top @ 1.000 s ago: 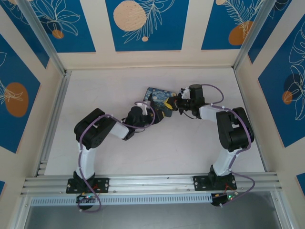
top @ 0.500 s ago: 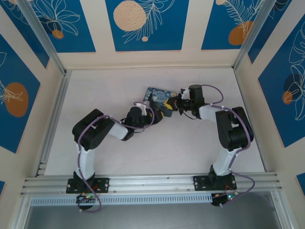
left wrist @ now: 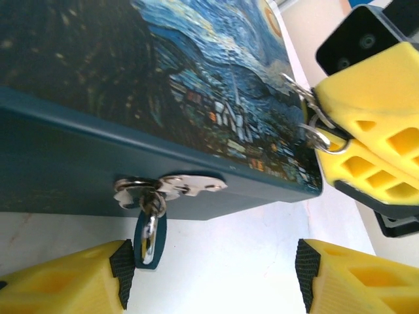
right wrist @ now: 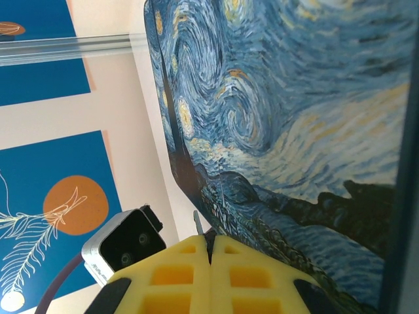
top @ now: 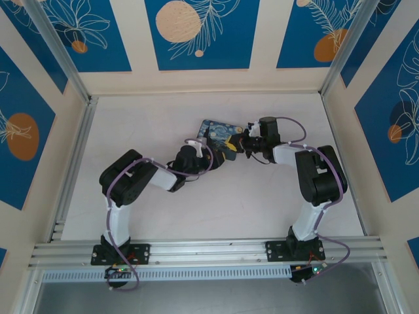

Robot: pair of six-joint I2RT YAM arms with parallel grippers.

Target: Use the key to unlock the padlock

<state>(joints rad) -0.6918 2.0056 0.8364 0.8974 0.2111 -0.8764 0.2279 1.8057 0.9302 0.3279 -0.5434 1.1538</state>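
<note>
**Right gripper [left wrist: 325,127] pinching key [left wrist: 298,91], left gripper [left wrist: 213,278] spread**

Key sits at the tin [left wrist: 196,78] lid's corner, mid-worktop. Padlock [left wrist: 149,241] hangs off the hasp [left wrist: 177,186] on the tin's side wall, just beside one left finger. Versus a second ago: arms barely shifted.

A Starry Night tin [top: 215,131] lies on the white table [top: 150,118], just off centre toward 12 o'clock, painted lid up. A silvery hasp [left wrist: 190,185] sits on its dark blue side wall. Blue panels [top: 196,33] with orange discs stand at 9, 12 and 3 o'clock — an aluminium rail [top: 209,248] at 6.
</note>
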